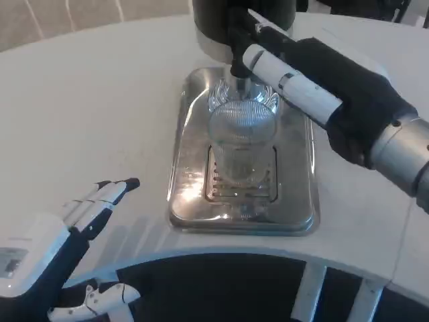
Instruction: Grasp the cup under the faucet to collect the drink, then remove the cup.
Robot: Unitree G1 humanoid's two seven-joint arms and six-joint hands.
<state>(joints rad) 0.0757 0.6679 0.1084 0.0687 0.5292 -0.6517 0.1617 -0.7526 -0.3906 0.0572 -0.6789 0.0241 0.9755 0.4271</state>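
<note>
A clear ribbed glass cup (242,137) stands upright on the grate of a steel drip tray (301,194), right under the black faucet (239,57) of a dark dispenser (214,20). My right hand (315,80) reaches in from the right above the cup, its white fingers (281,74) lying against the faucet's lever area; it does not hold the cup. My left hand (74,225) hovers low at the near left, fingers straight and together, pointing toward the tray and holding nothing.
The tray sits on a white table (100,100) whose curved front edge runs just below the tray. Bare tabletop lies to the left between my left hand and the tray.
</note>
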